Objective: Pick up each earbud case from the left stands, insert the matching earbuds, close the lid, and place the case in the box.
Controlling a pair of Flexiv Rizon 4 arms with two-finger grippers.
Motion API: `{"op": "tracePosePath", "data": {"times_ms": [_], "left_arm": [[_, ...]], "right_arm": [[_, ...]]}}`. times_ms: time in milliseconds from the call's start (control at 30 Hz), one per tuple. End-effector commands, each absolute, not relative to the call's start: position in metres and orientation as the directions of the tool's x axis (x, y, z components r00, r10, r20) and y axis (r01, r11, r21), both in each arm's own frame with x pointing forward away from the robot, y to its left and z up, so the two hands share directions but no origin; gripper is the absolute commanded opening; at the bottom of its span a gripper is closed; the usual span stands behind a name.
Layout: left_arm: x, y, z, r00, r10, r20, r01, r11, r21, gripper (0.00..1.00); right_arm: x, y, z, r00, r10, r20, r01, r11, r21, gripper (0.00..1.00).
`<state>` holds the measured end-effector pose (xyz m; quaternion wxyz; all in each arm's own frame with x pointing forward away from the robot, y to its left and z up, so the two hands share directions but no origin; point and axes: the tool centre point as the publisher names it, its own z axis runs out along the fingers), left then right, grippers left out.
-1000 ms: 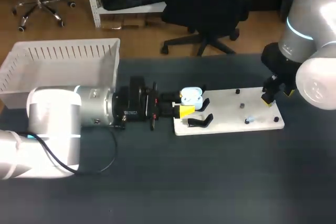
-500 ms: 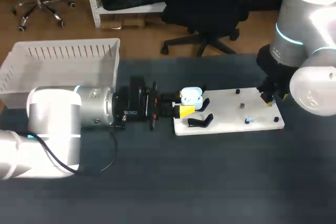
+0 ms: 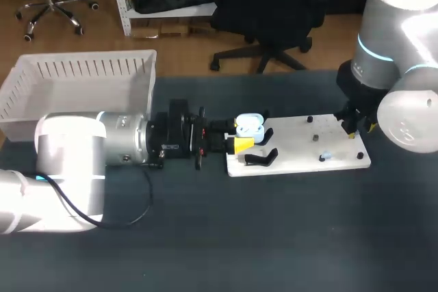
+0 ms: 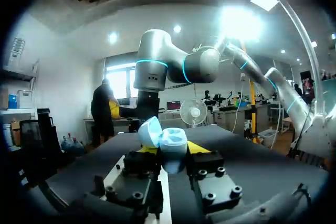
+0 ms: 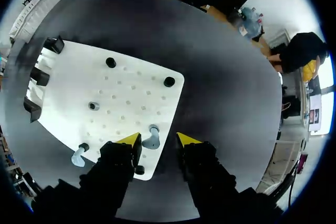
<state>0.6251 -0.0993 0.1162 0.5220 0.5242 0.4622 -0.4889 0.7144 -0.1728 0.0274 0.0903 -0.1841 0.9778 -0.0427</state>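
A pale blue earbud case (image 3: 250, 125) with its lid up sits between the yellow tips of my left gripper (image 3: 237, 143), at the left end of a white board (image 3: 294, 143). In the left wrist view the left gripper (image 4: 171, 149) is shut on the case (image 4: 171, 141), pressing it from both sides. My right gripper (image 3: 354, 128) hangs over the board's right end. In the right wrist view the right gripper (image 5: 157, 139) is open, and a small grey-blue earbud (image 5: 152, 137) stands on the board (image 5: 126, 98) under the gap, touching neither tip. A second earbud (image 5: 79, 155) stands near the board's edge.
A white slatted box (image 3: 82, 80) stands at the back left of the dark table. Black case stands (image 3: 261, 158) rise at the board's left end, and short black pegs (image 5: 111, 62) dot its surface.
My right arm has shifted a little to the left over the board's right end. The left arm and the case have kept still.
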Motion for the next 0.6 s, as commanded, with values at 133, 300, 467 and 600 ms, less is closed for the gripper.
{"op": "tracePosePath", "data": {"times_ms": [133,300,467,600], "left_arm": [[0.6233,-0.0995,0.1155,0.099,-0.028,-0.995,0.995,-0.02,0.099,0.0],[0.6233,-0.0995,0.1155,0.099,-0.028,-0.995,0.995,-0.02,0.099,0.0],[0.6233,-0.0995,0.1155,0.099,-0.028,-0.995,0.995,-0.02,0.099,0.0],[0.6233,-0.0995,0.1155,0.099,-0.028,-0.995,0.995,-0.02,0.099,0.0]], "right_arm": [[0.7162,-0.17,0.0237,-0.919,-0.358,-0.163,-0.342,0.932,-0.117,0.4],[0.7167,-0.1697,0.0214,-0.922,-0.353,-0.159,-0.337,0.934,-0.118,0.36],[0.7167,-0.1702,0.0211,-0.928,-0.338,-0.159,-0.323,0.94,-0.113,0.31],[0.7165,-0.1713,0.0194,-0.929,-0.336,-0.154,-0.321,0.94,-0.113,0.27]]}}
